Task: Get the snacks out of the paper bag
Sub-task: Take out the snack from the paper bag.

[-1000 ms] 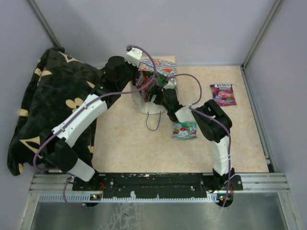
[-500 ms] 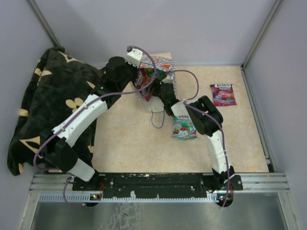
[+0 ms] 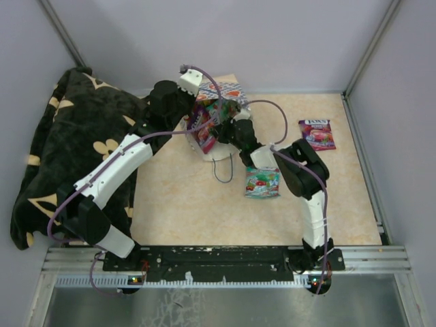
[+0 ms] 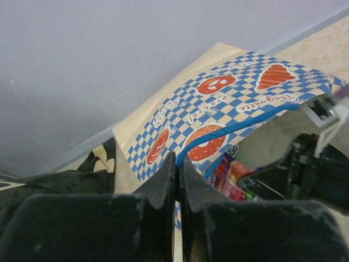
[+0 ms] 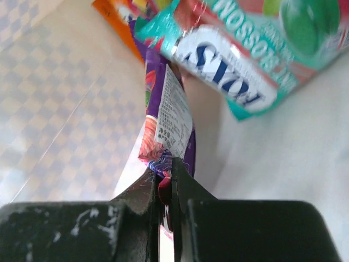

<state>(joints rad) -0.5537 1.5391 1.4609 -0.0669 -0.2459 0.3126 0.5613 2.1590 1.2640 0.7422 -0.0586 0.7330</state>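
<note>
The paper bag (image 3: 228,92) lies tipped near the back wall, its checkered band (image 4: 234,103) facing my left wrist camera. My left gripper (image 4: 179,164) is shut on the bag's blue string handle (image 4: 229,130) and holds the mouth up. My right gripper (image 5: 166,177) is inside the bag, shut on the lower edge of a purple snack packet (image 5: 166,109). A teal packet (image 5: 245,54) and an orange one (image 5: 117,11) lie beyond it in the bag. From above, the purple packet (image 3: 204,135) shows at the bag's mouth beside my right gripper (image 3: 223,126).
A teal snack packet (image 3: 262,184) lies on the beige table under my right forearm. A purple-pink packet (image 3: 317,134) lies at the right. A black floral blanket (image 3: 61,157) covers the table's left side. Grey walls close the back and sides.
My right gripper has shut on the purple packet inside the bag. The bag's mouth has shifted and more of the purple packet shows at it.
</note>
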